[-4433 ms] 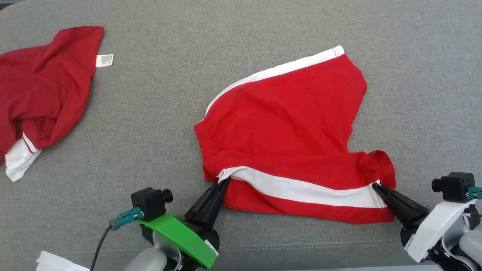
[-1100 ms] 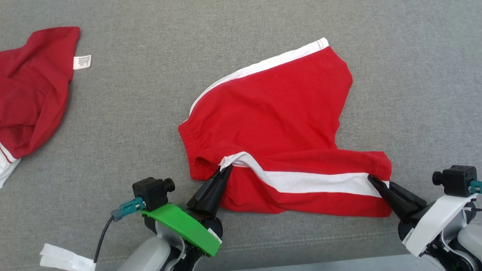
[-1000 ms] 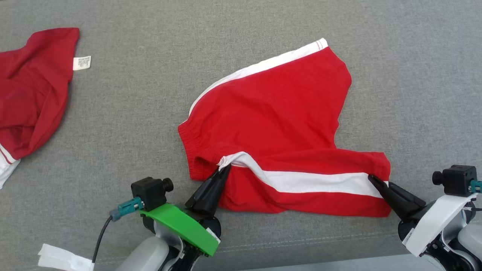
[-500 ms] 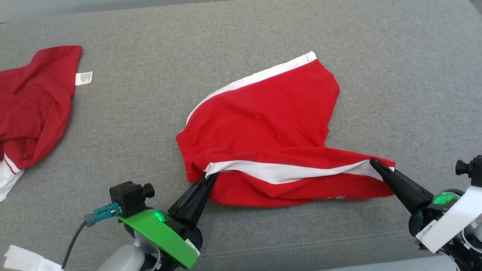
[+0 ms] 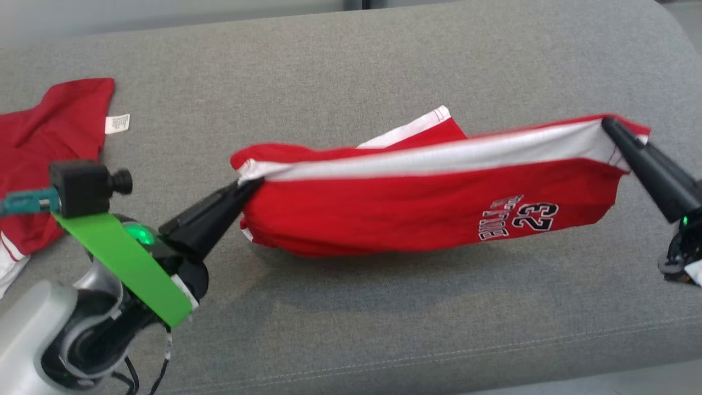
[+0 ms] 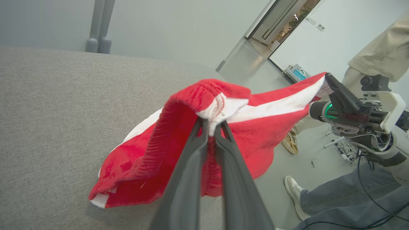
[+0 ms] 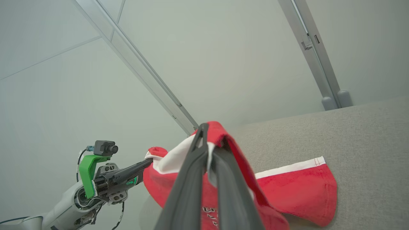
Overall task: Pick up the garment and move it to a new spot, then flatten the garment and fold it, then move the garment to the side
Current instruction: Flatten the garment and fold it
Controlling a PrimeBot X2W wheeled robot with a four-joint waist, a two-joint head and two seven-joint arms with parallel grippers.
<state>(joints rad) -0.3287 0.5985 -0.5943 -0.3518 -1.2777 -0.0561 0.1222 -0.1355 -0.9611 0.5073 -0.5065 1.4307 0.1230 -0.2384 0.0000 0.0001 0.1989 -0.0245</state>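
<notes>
The red shorts hang stretched between both pincers above the grey bench. The left pincer is clamped tight on the waistband end of the white stripe. The right pincer grips the hem end of that stripe, farther up the head view. Cloth sags below the taut stripe, its "23" print sideways, while the far leg lies on the bench behind. A second red garment rests well apart to the left.
</notes>
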